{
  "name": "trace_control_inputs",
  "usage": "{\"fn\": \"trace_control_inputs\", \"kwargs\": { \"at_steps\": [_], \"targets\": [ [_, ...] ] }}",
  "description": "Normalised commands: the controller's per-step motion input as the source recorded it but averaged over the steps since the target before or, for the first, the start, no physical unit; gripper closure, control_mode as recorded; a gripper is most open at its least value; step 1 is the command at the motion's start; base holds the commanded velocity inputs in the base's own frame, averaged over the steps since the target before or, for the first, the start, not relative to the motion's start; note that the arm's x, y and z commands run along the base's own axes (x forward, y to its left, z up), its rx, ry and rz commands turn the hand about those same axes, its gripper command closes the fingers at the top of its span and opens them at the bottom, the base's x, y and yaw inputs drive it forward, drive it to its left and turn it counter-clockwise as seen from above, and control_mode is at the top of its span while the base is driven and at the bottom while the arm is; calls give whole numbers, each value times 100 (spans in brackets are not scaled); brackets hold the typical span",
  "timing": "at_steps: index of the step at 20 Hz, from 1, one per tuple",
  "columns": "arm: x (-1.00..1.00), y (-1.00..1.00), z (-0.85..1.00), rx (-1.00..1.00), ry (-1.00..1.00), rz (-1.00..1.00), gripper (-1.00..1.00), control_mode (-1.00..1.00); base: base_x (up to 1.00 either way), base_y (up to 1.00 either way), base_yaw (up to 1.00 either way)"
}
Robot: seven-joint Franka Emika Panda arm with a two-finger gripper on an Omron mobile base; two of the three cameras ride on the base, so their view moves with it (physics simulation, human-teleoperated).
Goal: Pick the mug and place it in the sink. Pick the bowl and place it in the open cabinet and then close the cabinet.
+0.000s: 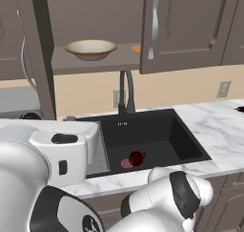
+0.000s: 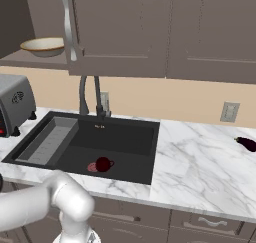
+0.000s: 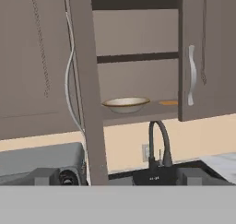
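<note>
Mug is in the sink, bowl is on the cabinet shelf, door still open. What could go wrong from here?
1. The open cabinet door stands edge-on towards the arm, with its handle on the far face; a push on the thin edge could slip.
2. The faucet rises just below the shelf, so a low swing might clip it.
3. The bowl sits near the shelf's front edge; a hard slam could jolt it.

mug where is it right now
The mug sits on the floor of the sink, next to the red drain, below the faucet.
</note>
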Motion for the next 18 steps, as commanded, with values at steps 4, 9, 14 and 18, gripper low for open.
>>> {"fn": "trace_control_inputs", "kwargs": {
  "at_steps": [4, 9, 14, 18],
  "targets": [
    [32, 0, 0, -6, -10, -5, -100, -100, 0, 0, 0],
    [30, 0, 0, -8, -9, -5, -100, -100, 0, 0, 0],
    [17, -1, 0, -6, -9, -8, -100, -100, 0, 0, 0],
    [28, -6, -1, -6, -8, -12, -100, -100, 0, 0, 0]
  ]
}}
